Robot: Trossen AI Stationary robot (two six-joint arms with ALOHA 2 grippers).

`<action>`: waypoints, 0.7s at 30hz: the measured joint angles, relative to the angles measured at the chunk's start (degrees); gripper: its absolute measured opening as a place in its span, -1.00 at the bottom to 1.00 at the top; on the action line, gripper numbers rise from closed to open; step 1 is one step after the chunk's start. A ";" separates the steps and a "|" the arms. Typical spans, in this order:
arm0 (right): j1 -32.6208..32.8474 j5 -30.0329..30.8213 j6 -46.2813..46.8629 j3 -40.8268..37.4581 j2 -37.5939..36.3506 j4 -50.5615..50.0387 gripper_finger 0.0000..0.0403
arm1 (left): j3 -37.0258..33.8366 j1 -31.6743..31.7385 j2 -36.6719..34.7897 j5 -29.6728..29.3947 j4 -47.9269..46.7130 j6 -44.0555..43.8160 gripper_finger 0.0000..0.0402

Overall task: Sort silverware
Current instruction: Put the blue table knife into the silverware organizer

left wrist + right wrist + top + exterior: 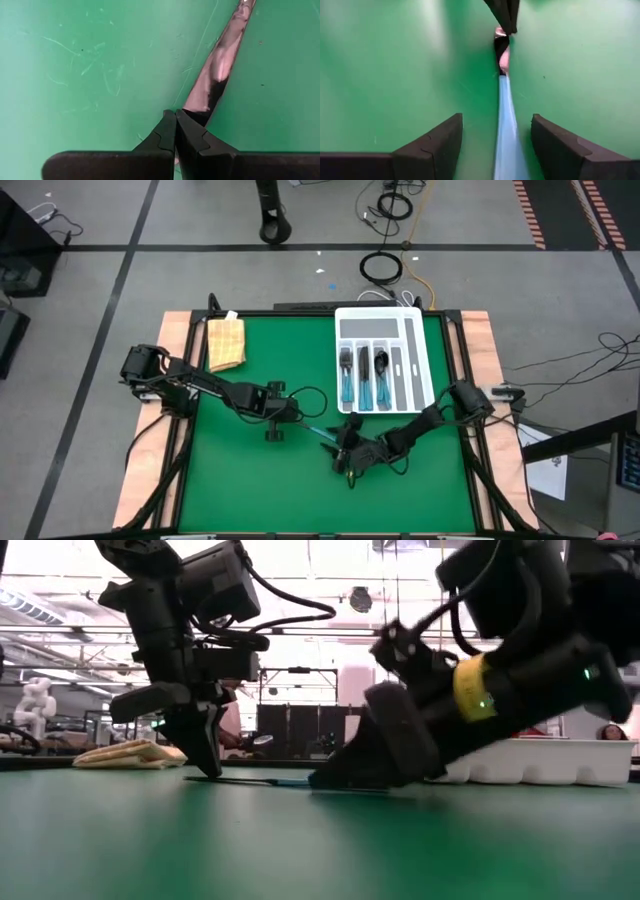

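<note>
One knife [506,125] flat on green mat [250,470], blade pinned under closed left gripper [176,117], handle between spread-open right gripper [496,132]; pickup step, closure on handle judged next.

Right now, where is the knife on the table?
In the high view, the knife lies flat on the green mat near its middle, between both end effectors, in front of the white tray.

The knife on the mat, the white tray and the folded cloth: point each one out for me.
Knife [507,135], right wrist view, on its light-blue handle.
White tray [420,360], high view, on its right rim.
Folded cloth [226,343], high view, on its middle.
</note>
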 joint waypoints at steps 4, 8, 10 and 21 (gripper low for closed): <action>0.48 2.41 6.99 0.20 5.27 2.07 0.11 | -0.77 0.00 -0.01 -0.06 1.16 -0.12 -0.97; 1.72 5.75 8.31 0.78 9.22 5.07 0.11 | -2.07 0.00 -0.09 -0.36 3.50 -0.15 -0.97; 1.88 5.69 8.88 1.07 9.25 4.25 0.10 | -2.34 0.00 -0.11 -0.45 4.03 -0.15 -0.97; 2.16 4.18 10.03 1.30 9.22 -0.44 -0.06 | -2.36 0.00 -0.11 -0.45 3.93 0.07 -0.97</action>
